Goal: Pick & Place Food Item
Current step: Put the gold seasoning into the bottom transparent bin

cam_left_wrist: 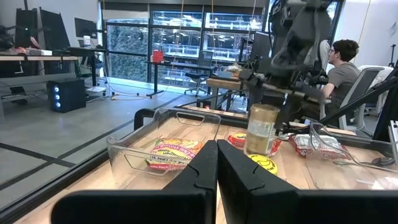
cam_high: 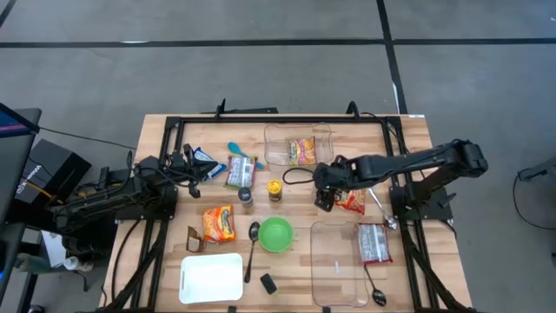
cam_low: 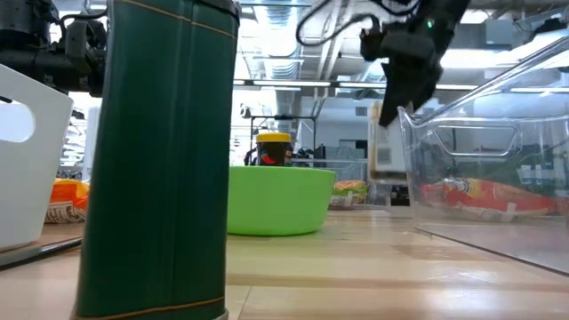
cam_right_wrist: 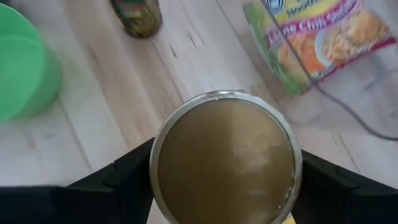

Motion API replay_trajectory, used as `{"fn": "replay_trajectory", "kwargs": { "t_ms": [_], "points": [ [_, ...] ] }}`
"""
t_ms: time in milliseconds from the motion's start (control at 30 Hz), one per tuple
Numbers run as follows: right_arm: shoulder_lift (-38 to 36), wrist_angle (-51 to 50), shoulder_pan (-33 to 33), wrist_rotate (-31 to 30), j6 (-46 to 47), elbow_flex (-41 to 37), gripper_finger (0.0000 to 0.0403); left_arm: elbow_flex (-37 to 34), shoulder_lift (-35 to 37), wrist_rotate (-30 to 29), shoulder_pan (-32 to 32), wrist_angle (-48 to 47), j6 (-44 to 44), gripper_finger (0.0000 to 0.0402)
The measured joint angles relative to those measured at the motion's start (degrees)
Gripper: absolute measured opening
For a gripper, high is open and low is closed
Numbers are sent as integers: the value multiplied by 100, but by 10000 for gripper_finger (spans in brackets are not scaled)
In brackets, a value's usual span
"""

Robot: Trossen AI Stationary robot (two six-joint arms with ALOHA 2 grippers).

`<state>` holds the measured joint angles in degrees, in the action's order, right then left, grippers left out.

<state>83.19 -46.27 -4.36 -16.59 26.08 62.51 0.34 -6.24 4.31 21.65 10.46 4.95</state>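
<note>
A round metal can point(cam_right_wrist: 227, 158) is sitting between the fingers of the right tool point(cam_right_wrist: 225, 171), which is gripping it from both sides, raised over the worktop point(cam_high: 408, 165) near its middle. Close beside it are lying a red snack packet point(cam_high: 353, 203) and a clear bin point(cam_high: 300, 146); the green bowl point(cam_high: 276, 233) is lying farther off. The left tool point(cam_left_wrist: 216, 163) is waiting closed at the worktop's left edge.

Even overhead light falls on the table point(cam_high: 408, 139), shadows faint; in the low view bright ceiling lights glare behind, and the near green can point(cam_low: 156, 160) looms blurred; the right wrist view is soft, its round tin point(cam_right_wrist: 225, 158) out of focus.
</note>
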Motion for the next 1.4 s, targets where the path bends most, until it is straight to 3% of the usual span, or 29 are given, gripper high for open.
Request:
{"fn": "replay_trajectory", "kwargs": {
  "t_ms": [600, 1400],
  "points": [
    [-10, -1121, -1107, -109, 12, 1587, 281, 0, 0, -1, 2, 0, 0, 1],
    [153, -2587, -3730, -922, 3352, 1875, 281, 2, 0, 0, 0, 1, 0, 1]
  ]
}}
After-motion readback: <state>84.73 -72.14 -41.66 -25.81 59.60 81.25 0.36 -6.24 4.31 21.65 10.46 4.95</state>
